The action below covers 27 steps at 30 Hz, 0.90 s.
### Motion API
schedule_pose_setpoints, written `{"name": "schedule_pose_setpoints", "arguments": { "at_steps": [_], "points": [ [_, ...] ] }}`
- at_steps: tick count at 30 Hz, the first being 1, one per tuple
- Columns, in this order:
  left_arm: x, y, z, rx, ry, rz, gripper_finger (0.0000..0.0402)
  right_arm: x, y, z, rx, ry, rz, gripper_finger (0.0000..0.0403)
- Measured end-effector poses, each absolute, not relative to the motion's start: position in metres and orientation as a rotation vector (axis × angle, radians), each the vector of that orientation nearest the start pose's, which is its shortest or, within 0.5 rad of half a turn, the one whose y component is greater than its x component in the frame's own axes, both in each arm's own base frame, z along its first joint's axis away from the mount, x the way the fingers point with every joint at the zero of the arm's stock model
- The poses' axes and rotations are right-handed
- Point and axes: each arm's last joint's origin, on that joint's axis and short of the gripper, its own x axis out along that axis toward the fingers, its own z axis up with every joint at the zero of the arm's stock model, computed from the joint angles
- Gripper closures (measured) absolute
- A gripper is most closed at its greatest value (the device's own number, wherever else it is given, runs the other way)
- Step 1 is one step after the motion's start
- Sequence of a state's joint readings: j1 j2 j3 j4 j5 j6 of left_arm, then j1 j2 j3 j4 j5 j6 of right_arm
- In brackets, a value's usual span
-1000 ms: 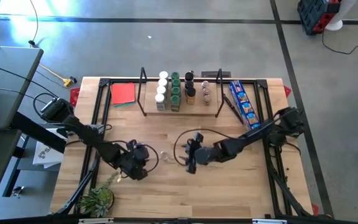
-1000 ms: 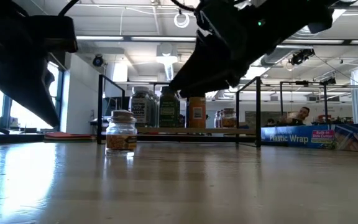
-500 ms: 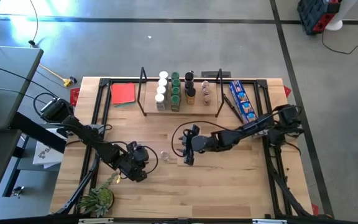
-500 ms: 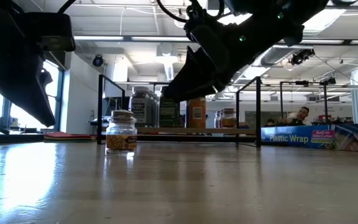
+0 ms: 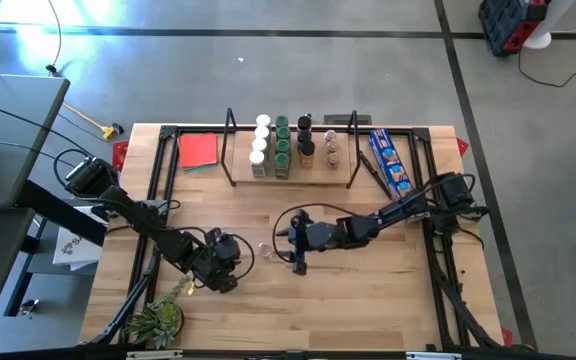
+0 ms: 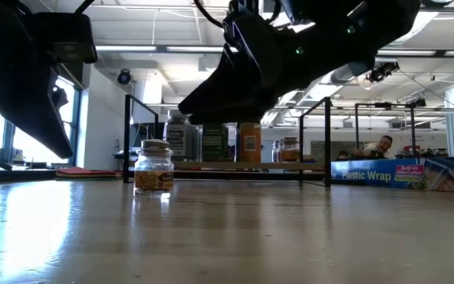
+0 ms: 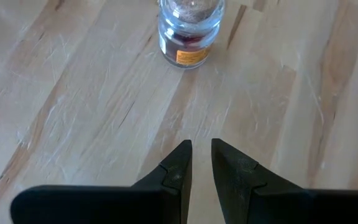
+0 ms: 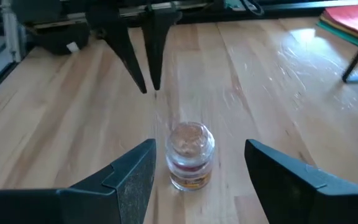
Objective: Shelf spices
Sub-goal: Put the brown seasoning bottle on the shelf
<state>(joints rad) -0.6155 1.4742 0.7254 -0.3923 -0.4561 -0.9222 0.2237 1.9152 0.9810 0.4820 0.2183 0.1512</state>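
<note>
A single clear spice jar with a clear top and brownish contents stands upright on the table's middle; it also shows in the low view. My right gripper is open just right of it, its fingers still short of the jar and above it. My left gripper is nearly shut, a short way left of the jar, pointing at it. Several other spice jars stand in rows on the shelf near the far edge.
A flat red square lies left of the shelf and a long blue box right of it. A green plant sits at the near left corner. Black frame rails run along the table's sides. Bare wood lies nearer than the jar.
My right gripper has moved toward the table's left, closing in on the single jar with its open fingers still short of it. The jar has stayed in place, and my left arm has kept still.
</note>
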Motion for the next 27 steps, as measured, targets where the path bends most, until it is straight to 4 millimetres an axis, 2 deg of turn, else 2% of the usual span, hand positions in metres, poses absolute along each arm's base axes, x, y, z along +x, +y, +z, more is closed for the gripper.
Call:
{"name": "schedule_pose_setpoints", "arguments": {
  "at_steps": [4, 13, 19, 22, 27],
  "points": [
    [0.215, -0.136, 0.158, -0.264, 0.931, 0.306, 0.0346, 0.383, 0.079, 0.151, 0.013, 0.422, 0.022, 0.0162],
    [0.215, -0.136, 0.158, -0.265, 0.93, 0.305, 0.0346, 0.388, 0.069, 0.155, 0.004, 0.347, -0.001, 0.0162],
    [0.215, -0.136, 0.158, -0.249, 0.931, 0.297, 0.0346, 0.397, 0.072, 0.134, 0.041, 0.274, 0.012, 0.0162],
    [0.215, -0.136, 0.158, -0.251, 0.93, 0.296, 0.0346, 0.401, 0.075, 0.133, 0.019, 0.243, 0.025, 0.0162],
    [0.216, -0.137, 0.159, -0.265, 0.913, 0.289, 0.0346, 0.415, 0.077, 0.127, -0.023, 0.328, 0.026, 0.0162]
  ]
}}
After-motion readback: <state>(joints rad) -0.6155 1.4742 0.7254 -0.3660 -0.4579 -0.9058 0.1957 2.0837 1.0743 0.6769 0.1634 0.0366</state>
